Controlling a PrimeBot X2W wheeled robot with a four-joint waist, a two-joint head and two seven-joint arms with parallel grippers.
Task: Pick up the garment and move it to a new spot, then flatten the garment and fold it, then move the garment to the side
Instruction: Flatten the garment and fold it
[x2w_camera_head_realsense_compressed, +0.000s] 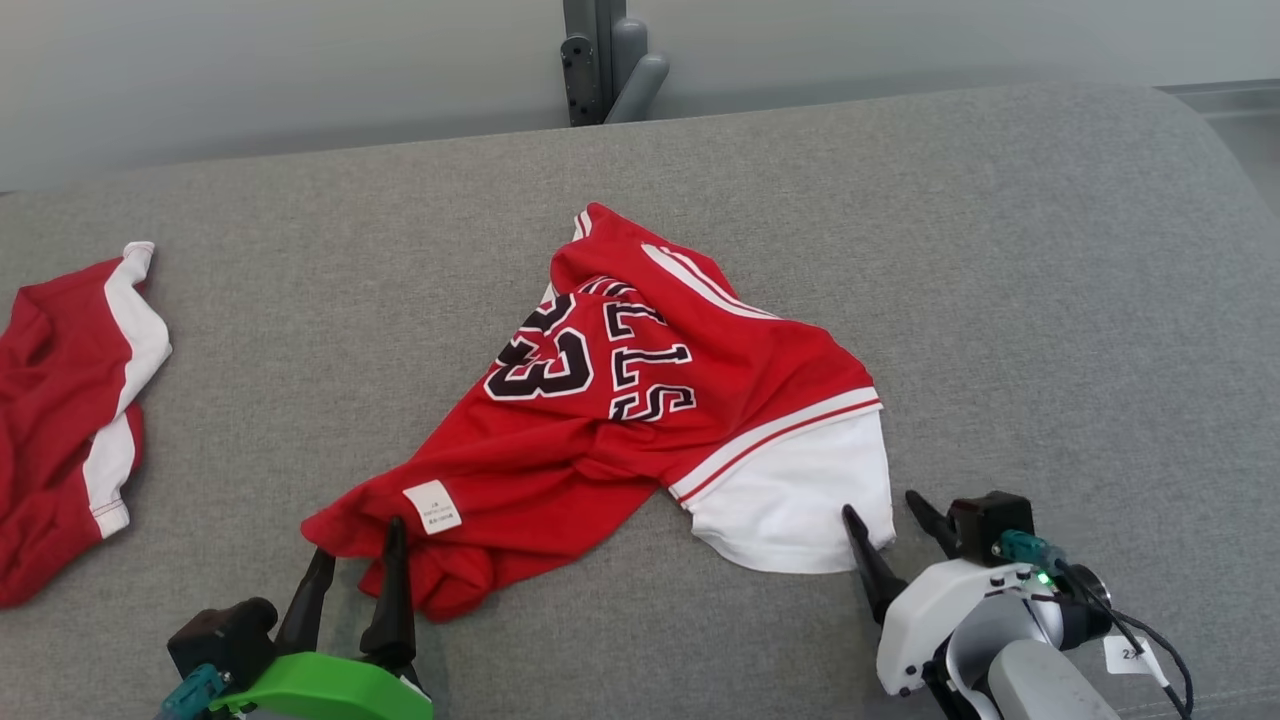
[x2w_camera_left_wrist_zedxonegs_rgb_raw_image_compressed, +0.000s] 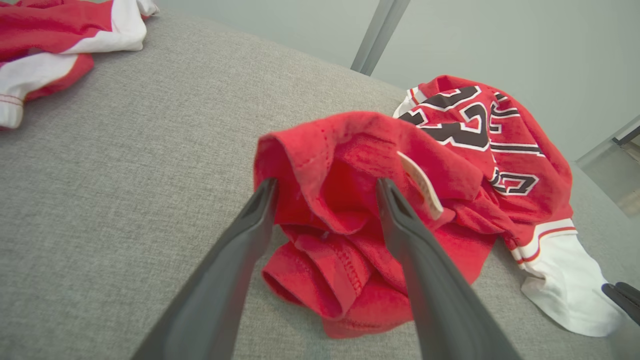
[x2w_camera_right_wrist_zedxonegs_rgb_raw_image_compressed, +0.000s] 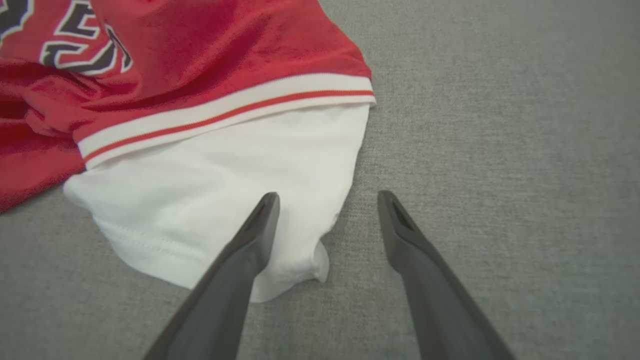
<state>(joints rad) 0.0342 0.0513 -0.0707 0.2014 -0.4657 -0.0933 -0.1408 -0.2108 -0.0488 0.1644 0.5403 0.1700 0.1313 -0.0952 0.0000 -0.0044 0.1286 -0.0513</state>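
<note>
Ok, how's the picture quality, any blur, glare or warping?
Head view: soft even light, no glare, the red jersey sharp. Left wrist view: wide-angle stretch, the left pincer looms large. Right wrist view: white sleeve slightly soft, faint shadows.

Open grey counter (x2w_camera_head_realsense_compressed: 1050, 300) spreads to the right of the crumpled jersey (x2w_camera_head_realsense_compressed: 640, 420) and beyond it to the far edge, where a dark post (x2w_camera_head_realsense_compressed: 600, 60) stands (behind the counter, not on it). Leftward, a bare strip separates the jersey from a second red-and-white garment (x2w_camera_head_realsense_compressed: 70, 400) heaped at the counter's left edge.
</note>
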